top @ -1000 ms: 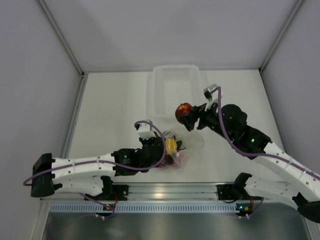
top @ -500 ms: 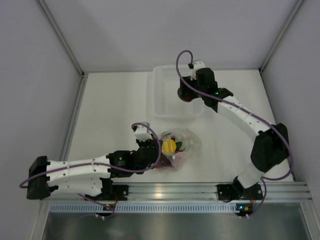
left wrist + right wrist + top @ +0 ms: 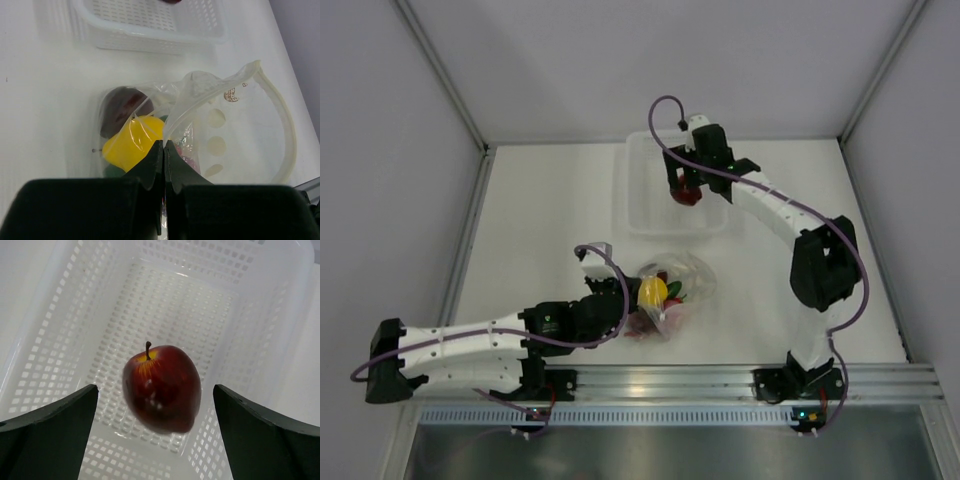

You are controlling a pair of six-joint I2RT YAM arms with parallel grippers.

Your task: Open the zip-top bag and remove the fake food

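Left hand [image 3: 163, 148]: clenched on the film of the thin see-through polka-dot zip-top bag [image 3: 240, 125], which lies open-mouthed on the white counter [image 3: 540, 230]. Yellow toy pear [image 3: 131, 146] and a dark red-purple piece [image 3: 120, 107] are inside it.

Right hand [image 3: 155, 390]: released, fingers spread wide over the rigid white mesh basket [image 3: 55, 325]. Dark red toy apple [image 3: 162, 387] is between them, touching neither.

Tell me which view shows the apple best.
Right wrist: the apple fills the middle, stem visible, over the basket. Top external shows only a small red patch under the right gripper. Left wrist catches just a dark sliver at its top edge.
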